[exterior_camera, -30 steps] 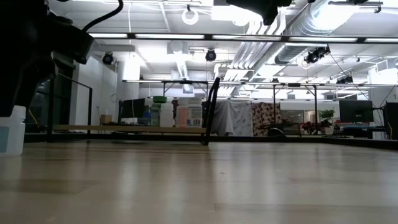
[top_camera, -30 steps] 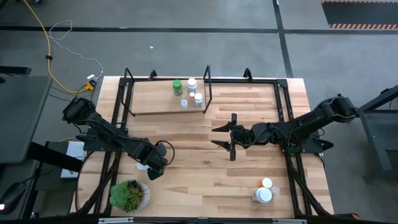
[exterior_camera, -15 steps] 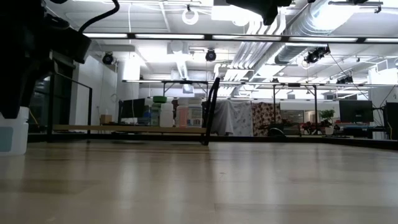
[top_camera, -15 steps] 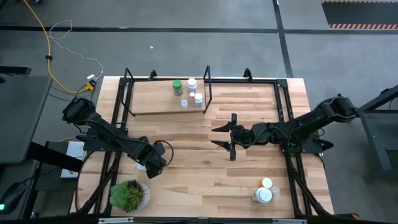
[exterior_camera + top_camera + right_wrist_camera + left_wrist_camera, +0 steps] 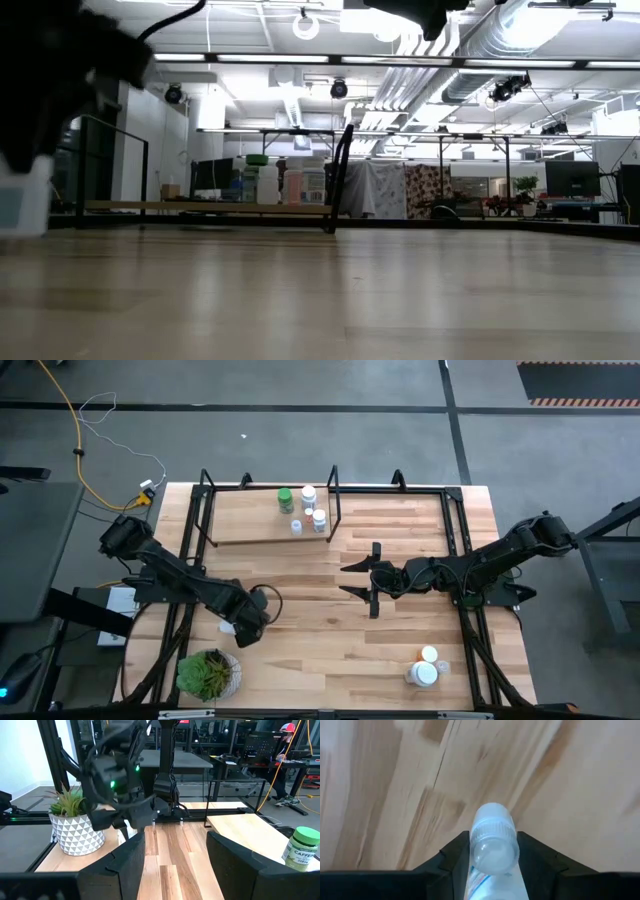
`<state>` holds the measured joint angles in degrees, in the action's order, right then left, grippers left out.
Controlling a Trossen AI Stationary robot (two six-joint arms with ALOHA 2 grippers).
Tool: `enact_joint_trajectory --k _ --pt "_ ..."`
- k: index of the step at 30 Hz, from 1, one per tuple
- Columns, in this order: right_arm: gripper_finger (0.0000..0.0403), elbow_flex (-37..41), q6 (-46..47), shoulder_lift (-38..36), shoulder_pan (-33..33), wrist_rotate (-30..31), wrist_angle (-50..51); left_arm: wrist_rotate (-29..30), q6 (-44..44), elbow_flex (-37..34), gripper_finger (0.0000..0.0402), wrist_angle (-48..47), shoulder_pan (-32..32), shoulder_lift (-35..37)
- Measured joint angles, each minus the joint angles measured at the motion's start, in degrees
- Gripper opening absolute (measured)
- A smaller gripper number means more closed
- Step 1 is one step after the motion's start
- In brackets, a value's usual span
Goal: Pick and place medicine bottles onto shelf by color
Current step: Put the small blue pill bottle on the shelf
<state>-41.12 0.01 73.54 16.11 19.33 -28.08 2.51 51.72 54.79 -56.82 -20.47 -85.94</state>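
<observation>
My left gripper (image 5: 236,625) is near the table's left front and is shut on a small white medicine bottle (image 5: 492,845) with a white cap and a blue label, which also shows in the low view (image 5: 20,200). My right gripper (image 5: 358,580) hangs open over the table's middle and touches nothing. The shelf (image 5: 250,532) stands at the far edge on the left. A green bottle (image 5: 285,500) and three white bottles (image 5: 308,495) (image 5: 319,518) (image 5: 296,527) stand upright on its right end. Two more white bottles (image 5: 425,672) stand at the right front. My left gripper pinches the white bottle between its two fingers (image 5: 455,855), on the body just below the cap (image 5: 492,822). It comes from above, pointing straight down. The bottle stays upright, with its base (image 5: 18,232) just off the tabletop.
A potted green plant (image 5: 207,673) in a white patterned pot stands at the front left corner, close to my left gripper. Black metal frame rods run along the table's left and right sides (image 5: 455,530). Bare wood lies between the shelf and both grippers.
My left gripper has shut and risen a little. The white bottle has gone up with it, from standing on the table to just clear of it, still upright. My right arm has kept still.
</observation>
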Motion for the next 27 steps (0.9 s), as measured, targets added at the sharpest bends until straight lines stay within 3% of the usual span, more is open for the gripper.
enact_joint_trajectory --k 4,8,15,22,27 --pt "0.0204 0.00 0.00 0.00 -0.01 0.00 -0.02 0.84 -5.22 5.95 0.0132 -3.55 3.49 1.30" --pt "0.0204 0.00 -0.01 0.00 -0.01 0.01 -0.07 6.87 -10.00 14.65 0.0132 -12.14 9.15 1.52" --pt "0.0204 0.00 0.00 0.00 -0.01 0.02 -0.09 8.41 -20.17 26.78 0.0132 -16.91 24.80 0.12" --pt "0.0204 0.00 -0.02 0.00 -0.01 0.02 -0.04 8.26 -28.36 33.59 0.0131 -19.35 39.91 -6.65" --pt "0.0204 0.00 -0.08 0.00 -0.01 0.02 -0.01 8.41 -32.93 36.18 0.0131 -19.57 46.31 -13.76"
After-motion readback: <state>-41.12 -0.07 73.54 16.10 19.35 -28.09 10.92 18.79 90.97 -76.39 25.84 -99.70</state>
